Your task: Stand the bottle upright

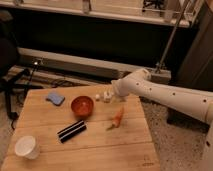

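Red bowl (82, 106), carrot (117, 119), sponge (55, 97), black bar (71, 131) (white cup (26, 147) well apart)
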Tool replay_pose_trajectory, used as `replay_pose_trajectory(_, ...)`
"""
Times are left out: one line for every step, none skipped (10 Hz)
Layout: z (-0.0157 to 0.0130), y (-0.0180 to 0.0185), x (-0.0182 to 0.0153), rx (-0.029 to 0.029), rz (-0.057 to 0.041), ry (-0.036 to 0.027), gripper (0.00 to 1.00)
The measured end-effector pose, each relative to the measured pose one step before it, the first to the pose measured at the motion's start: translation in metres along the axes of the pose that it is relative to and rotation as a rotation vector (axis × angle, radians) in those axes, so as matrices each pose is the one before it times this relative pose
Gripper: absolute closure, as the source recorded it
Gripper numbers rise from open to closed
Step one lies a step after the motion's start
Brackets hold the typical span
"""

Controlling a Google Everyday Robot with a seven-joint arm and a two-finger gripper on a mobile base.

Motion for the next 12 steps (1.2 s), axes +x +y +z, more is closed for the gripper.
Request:
replay_pose_trajectory(0.00133, -0.00968, -0.00073, 0.0107, -0.02946, 0.02403, 0.2)
replay_pose_trajectory(0.00251, -0.00731, -0.0029, 0.00633, -0.02422, 0.0236, 0.2)
replay_pose_trajectory(0.00278, -0.00225, -0.00106, -0.00214, -0.01417, 0.01943, 0.2)
replay_pose_trajectory(0.00398, -0.0024, -0.00035, -0.00497, -0.01403, 0.0322, 0.2)
replay_pose_trajectory(0.00608, -0.00168, 0.00027, -0.0119, -0.0105, 0.0487, 0.2)
replay_pose_trajectory(0.00499, -0.00151, -0.00066, -0.00935, -0.00558, 0.04594, 0.2)
replay_pose_trajectory(0.00389, -0.00108, -0.00092, -0.0051, -0.00373, 0.03867, 0.2)
replay_pose_trajectory(0.00351, -0.002, -0.0049, 0.00008, -0.00813, 0.03793, 0.2)
replay_pose_trajectory(0.00455, -0.00265, -0.01123, 0.0041, -0.01841, 0.04875, 0.2)
replay_pose_trajectory(0.00149, -0.00022, -0.00901, 0.00173, -0.01421, 0.02202, 0.2)
replay_pose_trajectory(0.00225, 0.00147, -0.00884, -0.00112, -0.02016, 0.02785, 0.2)
replay_pose_trajectory(0.00383, 0.00438, -0.01082, -0.00787, -0.02315, 0.0232, 0.2)
